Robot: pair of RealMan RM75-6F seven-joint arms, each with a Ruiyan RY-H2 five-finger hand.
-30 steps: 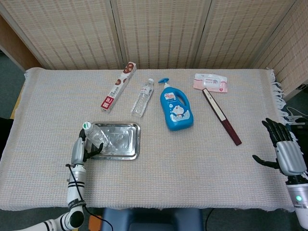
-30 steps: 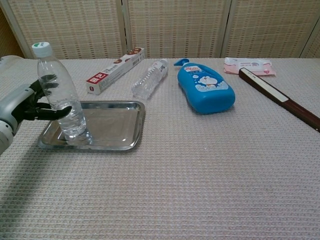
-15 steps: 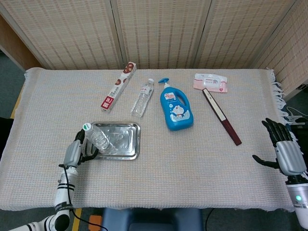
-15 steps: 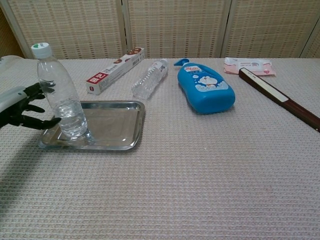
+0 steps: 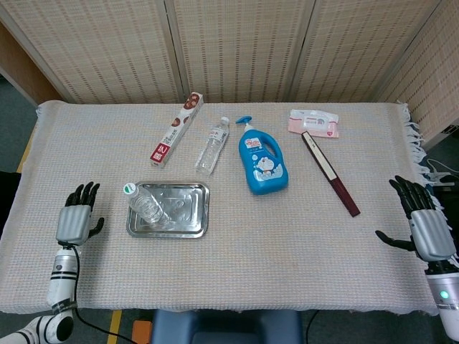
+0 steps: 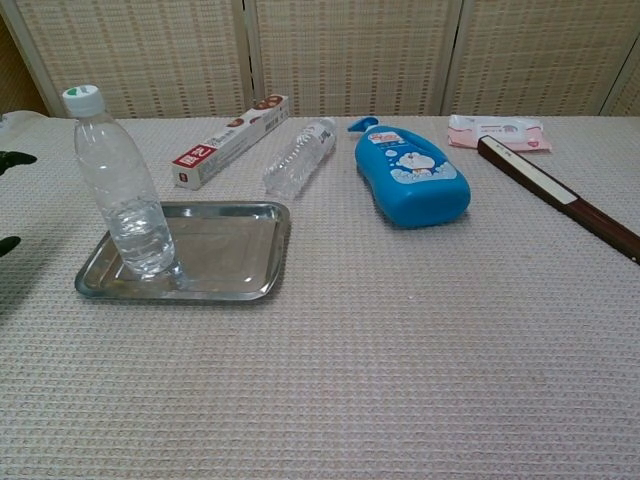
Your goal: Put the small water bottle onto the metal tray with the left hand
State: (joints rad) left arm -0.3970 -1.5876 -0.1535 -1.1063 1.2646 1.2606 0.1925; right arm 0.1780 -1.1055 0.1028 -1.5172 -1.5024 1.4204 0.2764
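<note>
- Head view: clear plastic small water bottle w/ white-green cap [image 5: 145,205] stands upright on the left part of the shiny rectangular metal tray [image 5: 188,219]. Left hand [image 5: 76,215] hovers above the desk [image 5: 287,236] well left of the tray, fingers spread, holding nothing. Right hand [image 5: 424,223] at the far right edge, fingers apart, empty.
- Risk here: bottle looks tall and narrow, near the tray's left rim; any sweep of the left arm back toward it could tip it off onto the cloth.
- Chest view: bottle [image 6: 122,183] upright in the tray [image 6: 225,260], base close to the front-left corner; only dark fingertips [image 6: 14,158] of the left hand show at the frame edge.
- Risk here: little water = light bottle, prob. easy to knock; a bump to the desk or tray could topple it. A second clear bottle lying flat [image 6: 299,157] behind the tray isn't involved.
</note>
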